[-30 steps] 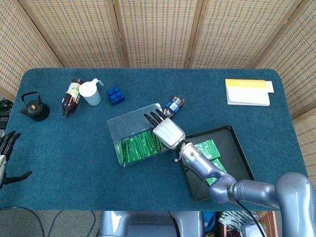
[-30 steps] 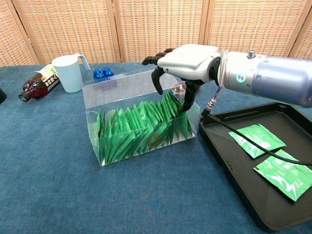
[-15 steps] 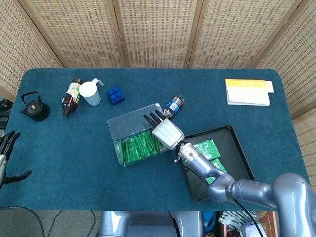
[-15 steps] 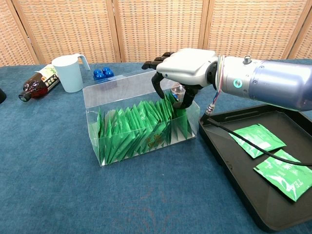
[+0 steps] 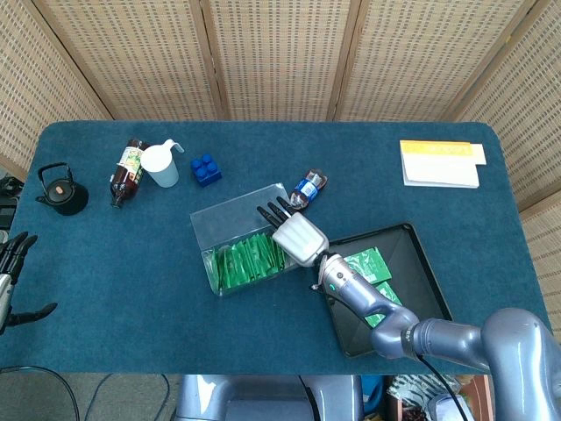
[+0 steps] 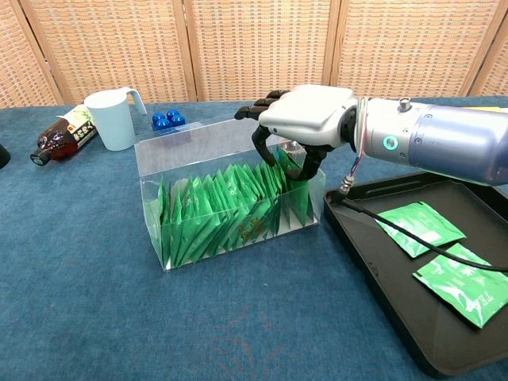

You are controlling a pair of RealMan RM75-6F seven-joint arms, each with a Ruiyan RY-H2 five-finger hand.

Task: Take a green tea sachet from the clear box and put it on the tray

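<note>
1. Two green foil tea sachets (image 6: 419, 228) already lie flat in the black plastic tray (image 6: 373, 266) near the table's front right edge, so the step in hand looks like drawing another one from the clear plastic box (image 6: 198, 159) at mid-table.
2. Over the box's right end hovers the right hand (image 6: 305, 117), its white back upward and its dark fingers (image 6: 262, 143) curled down through the open top.
3. Whether those fingers have pinched a sachet I cannot tell; the thumb and fingertips sit among the upper edges of the packed row of green sachets (image 6: 230, 206), but no single one shows lifted clear of its neighbours.
4. To do it well, I judge the hand should settle on one sachet at the row's right end, pinch its top edge between thumb and finger, and pull straight up, so the tightly leaning neighbours are not dragged out.
5. Care with the box's thin wall seems wise: a sideways tug could slide or tip the light box towards the tray, which stands just beside its right end.
6. At the table's front left corner the left hand (image 5: 13, 279) hangs with fingers apart, holding nothing.
7. Behind the box's right end lies a small blue-labelled bottle (image 5: 308, 187), close enough to be knocked on a careless lift.
</note>
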